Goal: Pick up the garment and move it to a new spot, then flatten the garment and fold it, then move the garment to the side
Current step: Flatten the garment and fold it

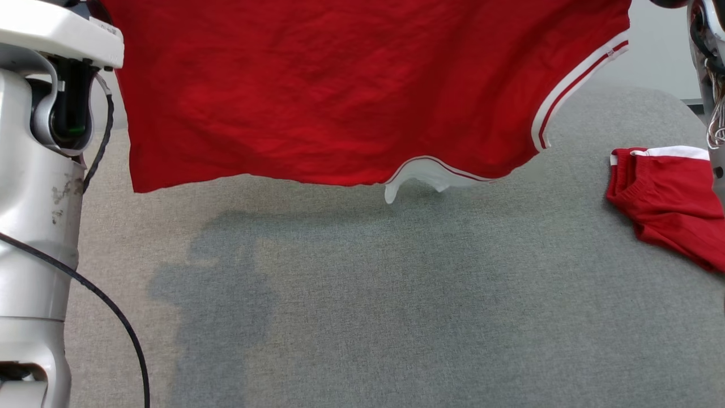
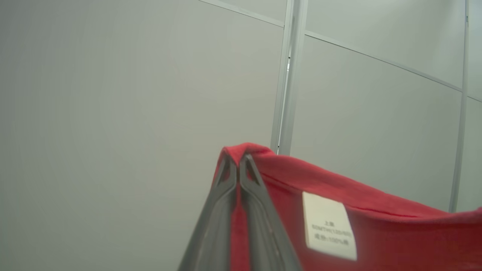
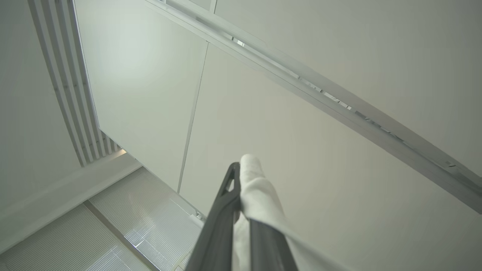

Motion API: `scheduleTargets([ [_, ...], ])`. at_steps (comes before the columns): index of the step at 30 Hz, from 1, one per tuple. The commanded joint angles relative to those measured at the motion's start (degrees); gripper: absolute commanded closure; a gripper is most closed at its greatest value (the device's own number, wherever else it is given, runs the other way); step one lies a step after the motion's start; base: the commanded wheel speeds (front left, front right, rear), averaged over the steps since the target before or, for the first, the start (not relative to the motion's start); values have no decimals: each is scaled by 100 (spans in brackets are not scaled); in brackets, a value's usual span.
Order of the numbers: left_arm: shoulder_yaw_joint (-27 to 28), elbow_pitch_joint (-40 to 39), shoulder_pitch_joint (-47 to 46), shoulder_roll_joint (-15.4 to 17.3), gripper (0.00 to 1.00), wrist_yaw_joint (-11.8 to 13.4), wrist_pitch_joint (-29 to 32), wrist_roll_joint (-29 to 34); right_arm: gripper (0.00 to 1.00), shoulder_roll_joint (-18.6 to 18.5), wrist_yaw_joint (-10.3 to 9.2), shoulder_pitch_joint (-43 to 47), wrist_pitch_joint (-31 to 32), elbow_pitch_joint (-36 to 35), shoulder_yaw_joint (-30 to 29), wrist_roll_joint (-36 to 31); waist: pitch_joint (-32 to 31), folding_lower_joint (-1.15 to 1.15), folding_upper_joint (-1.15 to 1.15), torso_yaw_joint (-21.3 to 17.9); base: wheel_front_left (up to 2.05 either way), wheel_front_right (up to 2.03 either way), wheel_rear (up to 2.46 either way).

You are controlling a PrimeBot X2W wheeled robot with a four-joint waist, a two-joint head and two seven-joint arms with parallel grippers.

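Note:
The garment [image 1: 340,96] is a red shirt with white striped trim, hanging spread out in the air above the grey table [image 1: 396,311], its lower edge clear of the surface. In the left wrist view my left gripper [image 2: 238,160] is shut on a red edge of the garment [image 2: 376,226], next to a white care label [image 2: 328,226]. In the right wrist view my right gripper [image 3: 241,167] is shut on a white fold of the garment [image 3: 260,195]. Both grippers point upward toward wall and ceiling panels.
A second red garment with a white waistband [image 1: 668,198] lies folded at the table's right edge. My pale left forearm [image 1: 39,198] with a black cable stands at the left. The right arm [image 1: 708,85] shows at the top right.

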Motion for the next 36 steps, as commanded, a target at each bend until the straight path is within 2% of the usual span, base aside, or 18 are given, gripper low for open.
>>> scheduleTargets([
  [1, -30, 45, -123, 68, 100, -9, 31, -69, 100, -14, 16, -75, -38, 11, 34, -71, -5, 0, 0, 1, 0, 0, 0],
  [10, -162, 102, -305, 185, 100, -9, 25, -295, 100, -80, 16, -145, -97, -3, 189, -294, -30, 0, 0, 32, 0, 0, 0],
  [36, -451, 203, -299, 256, 100, -9, -24, -501, 100, -189, 16, -123, -145, 103, 395, -431, 3, 0, 0, 63, 0, 0, 0],
])
